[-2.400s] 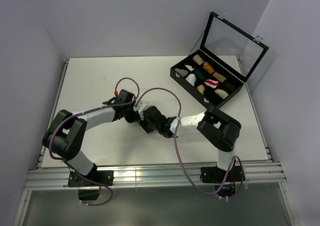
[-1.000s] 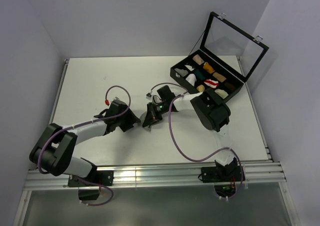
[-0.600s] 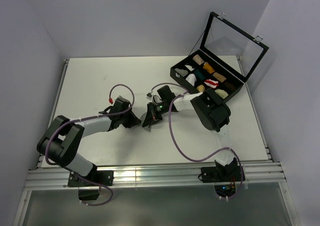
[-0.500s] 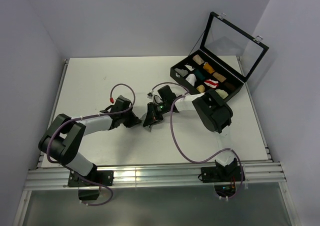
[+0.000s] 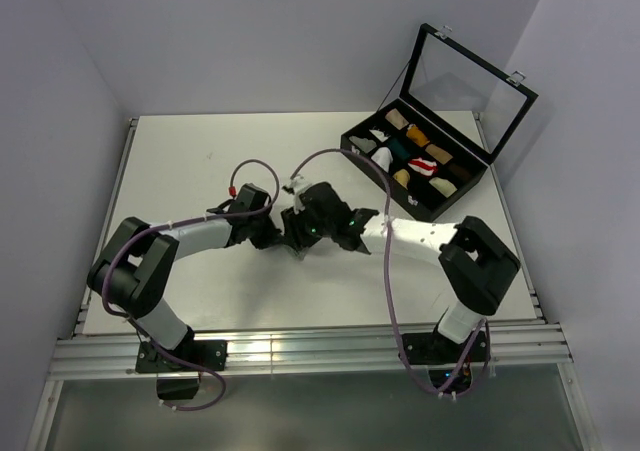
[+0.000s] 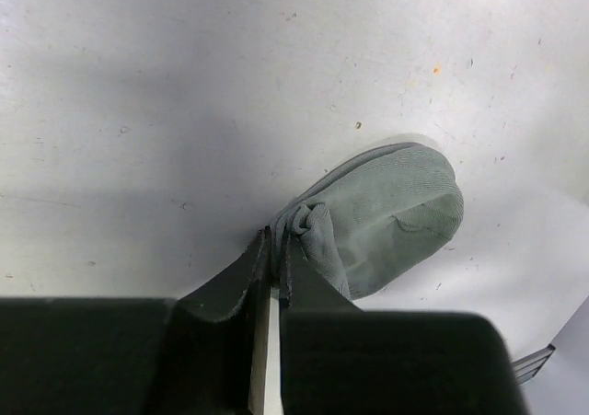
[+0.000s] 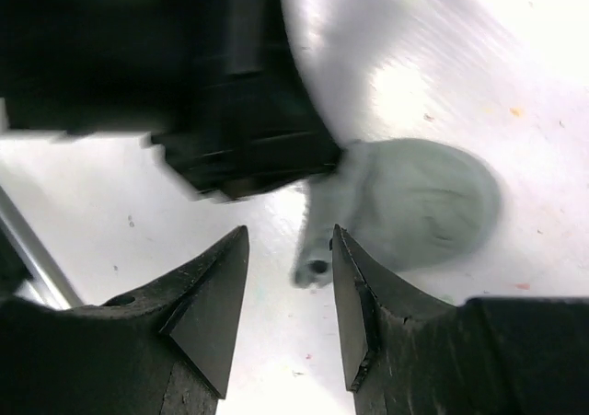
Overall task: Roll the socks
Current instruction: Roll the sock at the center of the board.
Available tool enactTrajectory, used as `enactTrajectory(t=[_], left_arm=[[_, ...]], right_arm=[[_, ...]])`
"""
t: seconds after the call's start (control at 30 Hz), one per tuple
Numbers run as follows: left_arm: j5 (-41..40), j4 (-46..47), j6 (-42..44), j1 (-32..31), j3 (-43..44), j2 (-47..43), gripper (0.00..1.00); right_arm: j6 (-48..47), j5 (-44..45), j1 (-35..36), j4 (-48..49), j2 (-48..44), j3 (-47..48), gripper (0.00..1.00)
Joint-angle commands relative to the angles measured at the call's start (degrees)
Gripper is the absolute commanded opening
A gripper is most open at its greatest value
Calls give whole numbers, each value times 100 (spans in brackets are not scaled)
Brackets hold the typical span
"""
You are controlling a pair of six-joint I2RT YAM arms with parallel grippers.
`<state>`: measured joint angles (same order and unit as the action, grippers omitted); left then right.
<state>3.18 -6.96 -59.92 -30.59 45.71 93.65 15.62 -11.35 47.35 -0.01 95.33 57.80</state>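
Note:
A short grey sock (image 6: 391, 208) lies crumpled on the white table (image 6: 138, 84). My left gripper (image 6: 276, 249) is shut on a bunched fold at its near edge. In the right wrist view the same sock (image 7: 419, 203) appears blurred, one end poking down between the fingertips of my right gripper (image 7: 290, 240), which is open and holds nothing. The left gripper's black body (image 7: 239, 148) sits just beyond. From above, the left gripper (image 5: 277, 235) and right gripper (image 5: 297, 241) meet at the table's middle and hide the sock.
A black compartmented case (image 5: 352, 151) with its glass lid (image 5: 470, 83) raised stands at the back right and holds several small coloured fabric rolls. Purple cables (image 5: 330, 156) loop above both arms. Walls close off the left, back and right.
My left gripper has closed on the sock's fold. My right gripper has risen, still open, and the right arm's elbow has swung down and out to the right.

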Motion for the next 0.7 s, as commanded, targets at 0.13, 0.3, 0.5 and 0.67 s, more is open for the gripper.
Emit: enactTrajectory(t=[0.13,0.3,0.5,0.67], left_arm=[[7,-385,332,-35,175,128,3],[25,-402,349,-35,192,110,2],[95,-385,358,-35,227,145,1],[157,-341,341,-35,210,145,1]], right_arm=[[-1219,1856,995,581,46,-252,48],[-1307,2190,1092,721,442,-190,48],[-1465,2375,1127,704,838,-216,48],[-1439,2287,1144,739,952,-296,49]])
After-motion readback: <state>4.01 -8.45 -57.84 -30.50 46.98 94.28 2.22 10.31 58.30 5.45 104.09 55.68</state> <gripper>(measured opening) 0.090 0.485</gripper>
